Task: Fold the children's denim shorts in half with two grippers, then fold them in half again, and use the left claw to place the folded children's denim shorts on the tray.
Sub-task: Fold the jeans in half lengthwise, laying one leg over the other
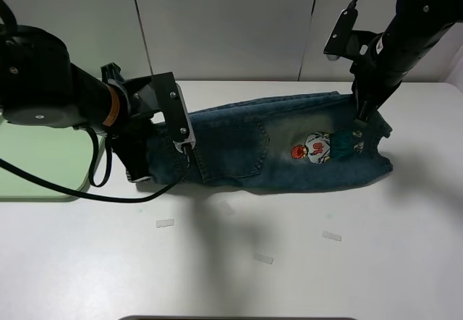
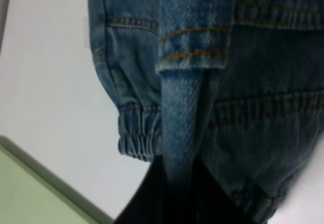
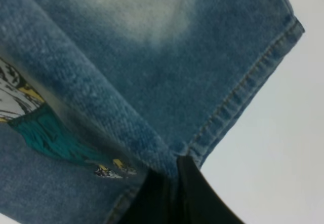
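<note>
While the children's denim shorts (image 1: 275,150) lie across the white tabletop (image 1: 304,269), the left gripper (image 1: 187,147) and the right gripper (image 1: 359,122), nearly closed, each pinch a ridge of denim at opposite ends.

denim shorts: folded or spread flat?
Folded, apparently once: the small dark blue denim shorts lie as a long doubled strip, left hand and right hand pinching its ends.

My black left claw (image 1: 187,147) has an orange ring; the shorts (image 1: 239,142) are faded blue denim, their patch (image 1: 315,148) red, white and teal, the tray (image 1: 36,162) pale green.
</note>
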Action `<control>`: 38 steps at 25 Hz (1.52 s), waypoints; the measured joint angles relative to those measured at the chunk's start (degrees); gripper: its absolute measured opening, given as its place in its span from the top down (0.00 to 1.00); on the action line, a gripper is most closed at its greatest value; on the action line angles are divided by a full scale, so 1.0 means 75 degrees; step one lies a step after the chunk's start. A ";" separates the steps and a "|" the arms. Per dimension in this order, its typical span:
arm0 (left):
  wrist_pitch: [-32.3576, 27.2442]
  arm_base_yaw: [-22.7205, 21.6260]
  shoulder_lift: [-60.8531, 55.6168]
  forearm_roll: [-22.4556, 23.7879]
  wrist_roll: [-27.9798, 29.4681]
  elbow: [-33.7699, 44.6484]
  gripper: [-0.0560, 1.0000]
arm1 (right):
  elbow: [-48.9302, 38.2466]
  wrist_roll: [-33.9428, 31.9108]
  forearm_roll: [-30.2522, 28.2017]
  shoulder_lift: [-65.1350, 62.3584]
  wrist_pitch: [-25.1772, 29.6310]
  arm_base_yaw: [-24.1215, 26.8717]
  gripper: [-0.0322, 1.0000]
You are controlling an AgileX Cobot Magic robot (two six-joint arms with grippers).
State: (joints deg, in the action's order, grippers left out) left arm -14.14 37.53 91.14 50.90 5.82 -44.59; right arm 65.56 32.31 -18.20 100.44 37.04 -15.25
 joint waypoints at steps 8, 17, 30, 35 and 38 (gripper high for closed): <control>-0.0095 0.0008 0.0217 0.0281 0.0667 -0.0154 0.92 | 0.0000 0.0000 -0.0366 0.0000 -0.0165 0.0012 1.00; -0.0454 0.0015 0.0223 0.0311 0.0699 -0.0630 0.92 | 0.0000 0.0088 -0.0660 0.0000 -0.0207 0.0021 1.00; -0.0195 -0.0250 0.0232 0.0311 0.0701 -0.0680 0.92 | 0.1000 0.0116 -0.0604 0.0540 -0.0214 0.0101 1.00; 0.0100 -0.0487 0.0434 0.0318 0.0918 -0.0686 0.93 | 0.1230 0.0118 -0.0415 0.0810 -0.0209 0.0146 1.00; 0.0150 -0.0514 0.0735 0.0317 0.1012 -0.0686 0.93 | 0.1257 0.0118 -0.0390 0.0960 -0.0317 0.0146 1.00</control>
State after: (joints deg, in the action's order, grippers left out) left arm -13.01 33.67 96.65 53.28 13.40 -49.74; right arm 74.99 33.19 -21.12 107.64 34.66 -14.16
